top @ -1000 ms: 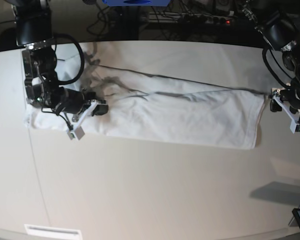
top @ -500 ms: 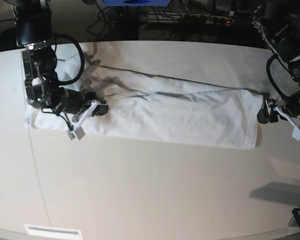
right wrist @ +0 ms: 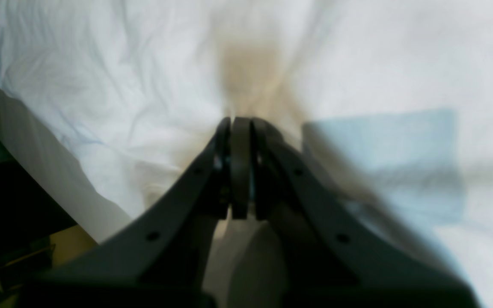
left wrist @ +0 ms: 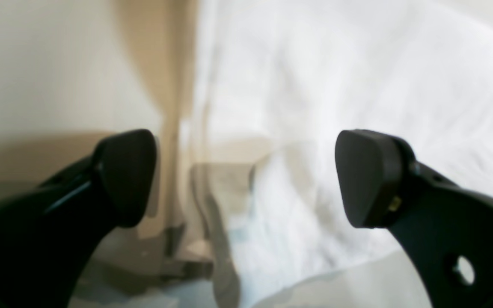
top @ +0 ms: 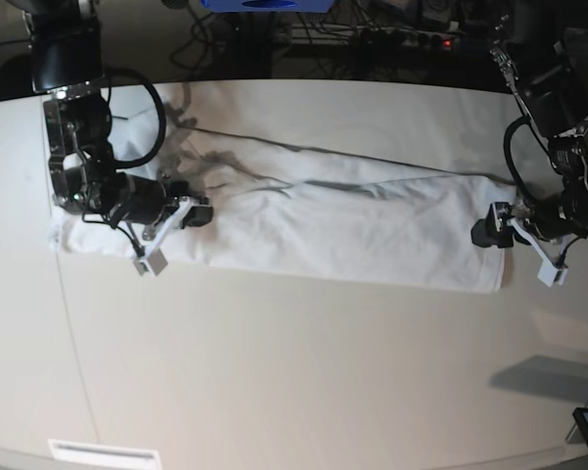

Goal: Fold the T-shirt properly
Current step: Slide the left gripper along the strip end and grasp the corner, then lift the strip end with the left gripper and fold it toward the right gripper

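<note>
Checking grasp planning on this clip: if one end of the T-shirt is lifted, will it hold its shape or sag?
Probably sag. The T-shirt lies flat in a long band with soft wrinkles and ridges, which suggests thin, limp cloth. Lifted by the open left gripper alone, the end would likely drape and drag the rest. It looks light; the smooth tabletop may let it slide.

Wrist views blurred and soft; base view evenly lit, dark background.

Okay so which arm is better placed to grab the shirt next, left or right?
Probably the left. The left gripper has its jaws wide open at the T-shirt's end edge, ready to close on the cloth. The right gripper is shut, hovering over the other end.
</note>
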Available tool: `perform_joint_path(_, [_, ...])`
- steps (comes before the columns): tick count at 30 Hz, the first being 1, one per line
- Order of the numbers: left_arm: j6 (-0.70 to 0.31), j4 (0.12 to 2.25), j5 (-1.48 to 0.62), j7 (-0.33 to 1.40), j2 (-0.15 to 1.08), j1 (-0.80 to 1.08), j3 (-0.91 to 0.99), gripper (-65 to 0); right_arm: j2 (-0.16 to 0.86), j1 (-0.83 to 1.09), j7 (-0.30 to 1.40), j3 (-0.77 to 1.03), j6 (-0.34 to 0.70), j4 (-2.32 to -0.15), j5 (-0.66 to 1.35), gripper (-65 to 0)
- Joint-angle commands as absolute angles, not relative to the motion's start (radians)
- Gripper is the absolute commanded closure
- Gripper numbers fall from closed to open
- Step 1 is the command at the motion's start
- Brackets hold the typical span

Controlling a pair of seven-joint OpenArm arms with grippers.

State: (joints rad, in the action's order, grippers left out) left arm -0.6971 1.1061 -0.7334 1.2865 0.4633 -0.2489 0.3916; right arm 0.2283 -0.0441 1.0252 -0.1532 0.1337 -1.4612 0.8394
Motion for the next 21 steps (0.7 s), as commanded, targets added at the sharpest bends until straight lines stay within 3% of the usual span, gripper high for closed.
perform_joint_path(1, [-0.698,1.119,-0.728,1.283,0.489,-0.262,0.384,-65.0,0.232,-0.053,1.038,-0.156,0.124,-1.466,0.812,-1.9])
perform_joint_path(13, [-0.698,1.121,-0.731,1.283,0.472,-0.254,0.249,-63.2,0.232,-0.054,1.038,-0.156,0.124,-1.466,0.812,-2.0])
perform_joint_path(16, [-0.698,1.121,-0.731,1.283,0.472,-0.254,0.249,-50.6,0.232,-0.054,1.038,-0.156,0.124,-1.466,0.812,-2.0])
perform_joint_path(21, [-0.698,1.119,-0.731,1.283,0.473,-0.252,0.249,-14.1,0.232,-0.054,1.038,-0.156,0.124,-1.465,0.812,-2.0])
